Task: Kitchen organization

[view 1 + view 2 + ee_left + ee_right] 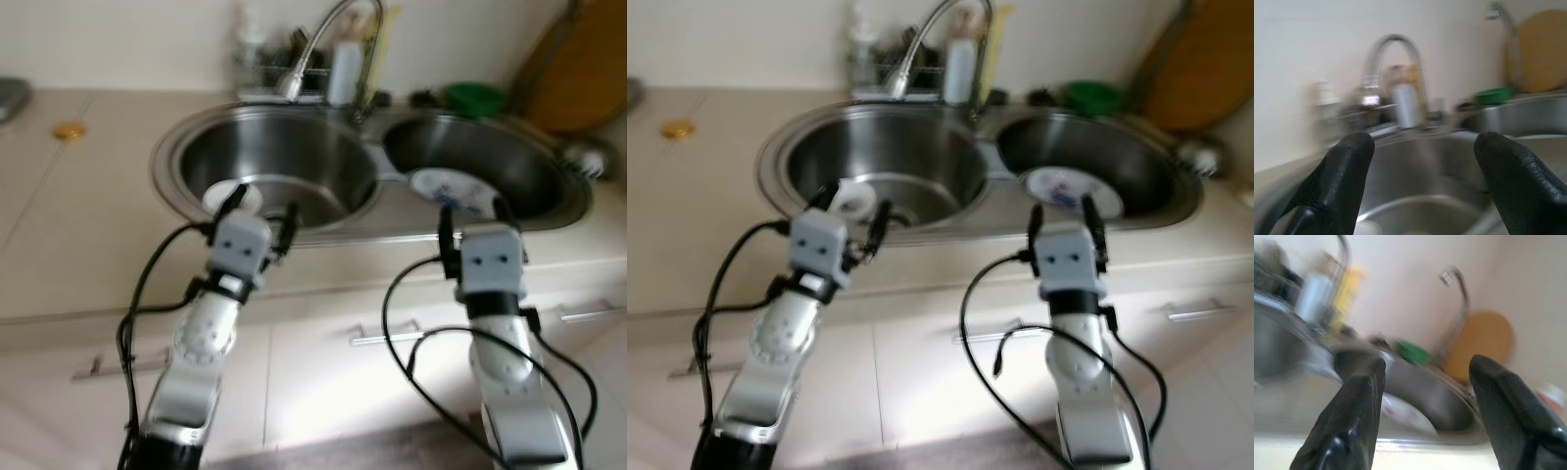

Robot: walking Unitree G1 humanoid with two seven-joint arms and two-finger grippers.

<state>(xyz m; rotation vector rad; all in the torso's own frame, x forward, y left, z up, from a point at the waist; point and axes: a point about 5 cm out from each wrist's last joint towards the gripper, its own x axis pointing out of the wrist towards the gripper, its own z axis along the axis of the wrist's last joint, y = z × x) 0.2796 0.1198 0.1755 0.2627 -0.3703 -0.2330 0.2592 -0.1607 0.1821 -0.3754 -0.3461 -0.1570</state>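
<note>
head view first, and both arms are up in front of the counter. the left gripper [262, 207] hangs at the near rim of the left basin [323, 157], fingers spread apart with nothing between them, its arm leaning in from the lower left with a black cable looping off it. the right gripper [475, 216] stands at the near rim of the right basin [534, 166], arm nearly upright, fingers apart and empty too. a white cup [232, 197] sits on the floor of the left basin, just beyond the left gripper. a plate [453, 190] with a blue pattern leans in the right basin, just past the right gripper. a tap [323, 39] arches over the divide, with a pale bottle [345, 70] and a wire rack behind it. a green bowl [475, 98] sits behind the right basin, a wooden board [580, 73] leans on the wall at far right. pale counter [78, 215], a small orange thing [69, 130] on it far left, drawers with metal handles below.

left wrist view now, blurred: two black fingertips [1337, 186] wide apart, the steel basin and the tap between them.

right wrist view, blurred as well: fingertips [1352, 421] apart, the plate [1405, 415] down between them in its basin, green bowl and round board beyond.
</note>
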